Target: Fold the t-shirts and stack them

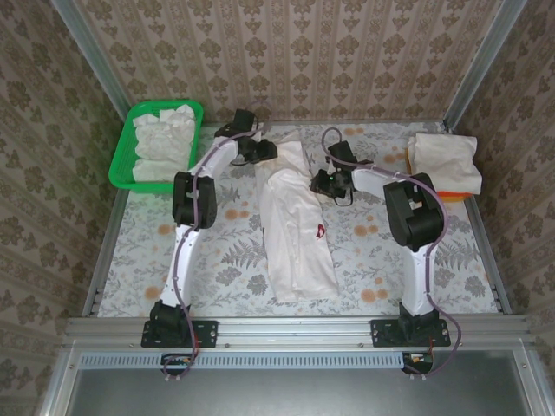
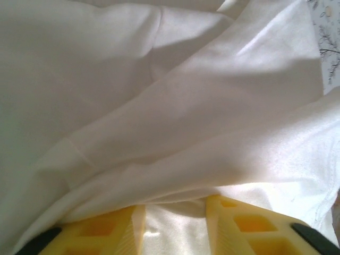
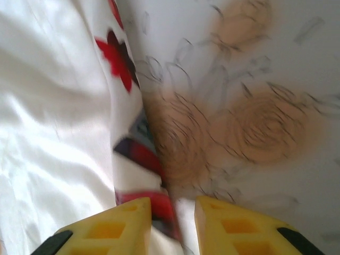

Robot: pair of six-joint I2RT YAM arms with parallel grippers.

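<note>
Gaping narrowly, left jaws rest on white t-shirt [image 2: 159,106] folds; right jaws, sim. gap, straddle its printed edge. Floral desk [image 1: 217,260], wallpapered walls [image 1: 303,52].

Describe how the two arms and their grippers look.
The left arm and right arm have white links, bulky black joints, black bases and a thin purplish cable alongside. The left gripper and right gripper have yellow wedge-shaped fingers with square cut-outs.

Table [image 1: 217,251] ctr blocked by shirt [image 1: 295,243], basket [image 1: 123,156] far L, stack [image 1: 444,160] far R, near corners free
</note>
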